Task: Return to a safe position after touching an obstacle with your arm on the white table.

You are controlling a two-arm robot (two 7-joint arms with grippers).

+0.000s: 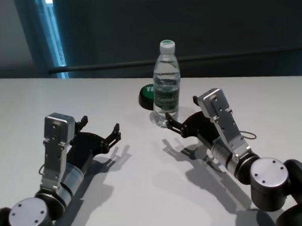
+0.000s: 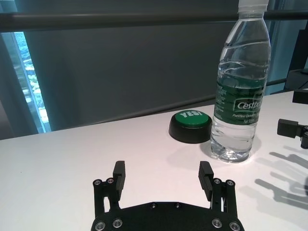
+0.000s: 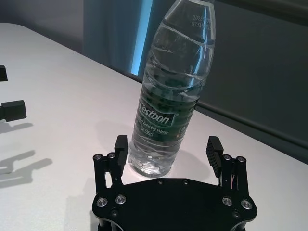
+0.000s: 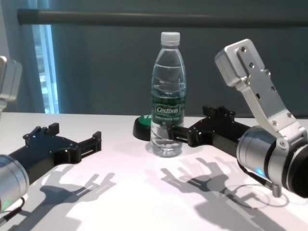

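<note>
The water bottle [image 3: 168,103] is showing "Cestbon" on its dark green label band [image 2: 239,102], and the black-and-green round disc [image 2: 190,126] is reading "YES!" on top.

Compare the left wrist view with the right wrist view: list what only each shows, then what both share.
Only the left wrist view shows the black-and-green round disc, beside the water bottle, and the left gripper up close, fingers open with nothing between them.

Only the right wrist view shows the right gripper up close, fingers open, with the bottle's base near one finger.

Both show the bottle standing upright on the white table and the other arm's gripper at the frame edge.
</note>
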